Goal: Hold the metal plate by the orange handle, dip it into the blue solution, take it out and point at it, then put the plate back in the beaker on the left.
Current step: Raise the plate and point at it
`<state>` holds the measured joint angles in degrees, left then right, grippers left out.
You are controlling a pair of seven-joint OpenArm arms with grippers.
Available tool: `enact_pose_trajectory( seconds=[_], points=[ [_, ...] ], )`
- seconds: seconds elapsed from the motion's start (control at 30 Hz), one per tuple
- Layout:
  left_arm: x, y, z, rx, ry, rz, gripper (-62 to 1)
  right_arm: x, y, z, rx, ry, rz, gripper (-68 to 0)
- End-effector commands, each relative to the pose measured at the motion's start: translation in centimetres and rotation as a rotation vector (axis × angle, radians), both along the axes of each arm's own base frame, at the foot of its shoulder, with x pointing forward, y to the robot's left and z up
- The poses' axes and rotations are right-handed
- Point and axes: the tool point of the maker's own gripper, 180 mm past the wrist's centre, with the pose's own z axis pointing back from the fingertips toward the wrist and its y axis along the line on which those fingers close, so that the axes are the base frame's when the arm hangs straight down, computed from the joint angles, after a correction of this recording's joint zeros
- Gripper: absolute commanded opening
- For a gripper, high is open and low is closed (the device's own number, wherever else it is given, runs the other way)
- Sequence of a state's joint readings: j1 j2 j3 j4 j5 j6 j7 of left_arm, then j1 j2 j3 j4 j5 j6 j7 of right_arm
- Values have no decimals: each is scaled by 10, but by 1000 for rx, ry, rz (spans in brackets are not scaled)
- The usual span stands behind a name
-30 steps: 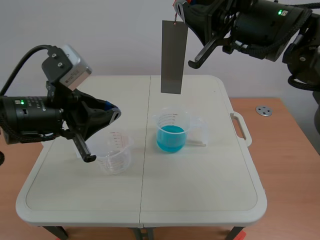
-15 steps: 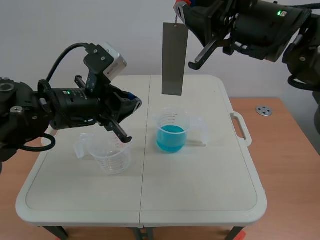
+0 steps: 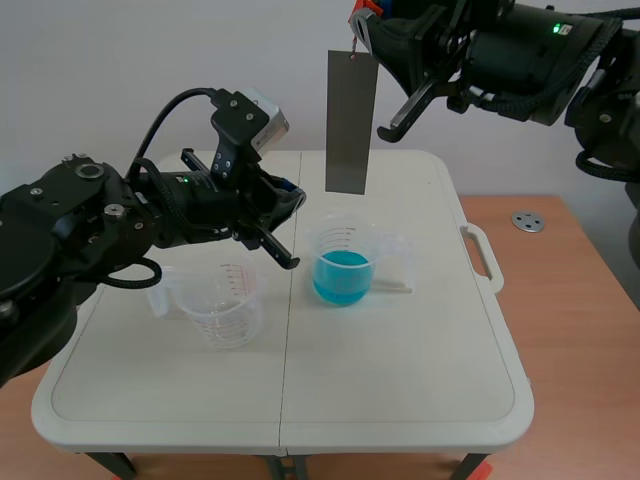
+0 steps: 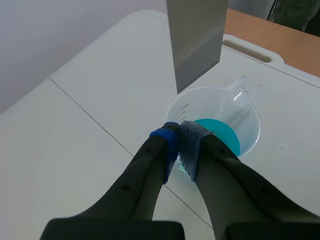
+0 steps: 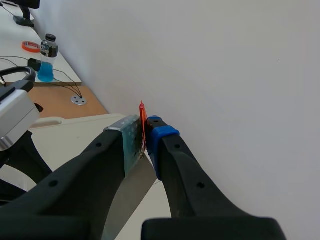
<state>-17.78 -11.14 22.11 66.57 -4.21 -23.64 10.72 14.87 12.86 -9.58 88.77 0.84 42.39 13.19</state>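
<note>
A grey metal plate (image 3: 350, 122) hangs high above the beaker of blue solution (image 3: 345, 263). My right gripper (image 3: 358, 22) is shut on its orange handle (image 5: 142, 125) at the top. The left gripper (image 3: 290, 205) is shut on nothing, its tips pointing toward the plate's lower end from the left, a short way off. In the left wrist view the plate (image 4: 196, 40) hangs just ahead of the shut fingertips (image 4: 180, 137), with the blue beaker (image 4: 220, 132) below. An empty clear beaker (image 3: 222, 300) stands under the left arm.
The white folding table (image 3: 400, 380) has a handle (image 3: 482, 257) at its right edge. A round metal fitting (image 3: 527, 221) lies on the wooden top to the right. The wall is close behind the raised right arm.
The left arm has swung up and to the right, bringing its shut gripper from beside the empty beaker to near the plate's lower end. The right arm and plate have stayed almost still.
</note>
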Motion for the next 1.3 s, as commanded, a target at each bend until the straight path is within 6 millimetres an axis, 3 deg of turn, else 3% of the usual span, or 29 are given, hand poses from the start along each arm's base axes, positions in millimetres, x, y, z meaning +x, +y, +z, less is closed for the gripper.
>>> enact_pose_trajectory(
  seconds=[0.0, 0.47, 0.67, 0.8, 0.93, 1.27],
  points=[
    [3, -6, 11, -26, -28, -4, -597, -1, -2, 17, 20, -44, 9, -662],
    [4, -11, 12, -38, -41, -5, -597, -1, -2, 16, 18, -42, 8, -662],
    [6, -1, 10, -17, -45, 16, -597, -1, -2, 16, 18, -43, 8, -662],
    [14, 24, 10, 17, -68, 82, -597, -1, -2, 16, 18, -43, 8, -662],
    [18, 64, 16, 62, -115, 184, -597, -1, -1, 17, 20, -43, 8, -662],
    [-15, 178, 30, 159, -191, 373, -597, -1, 4, 18, 38, -40, 13, -662]
  ],
)
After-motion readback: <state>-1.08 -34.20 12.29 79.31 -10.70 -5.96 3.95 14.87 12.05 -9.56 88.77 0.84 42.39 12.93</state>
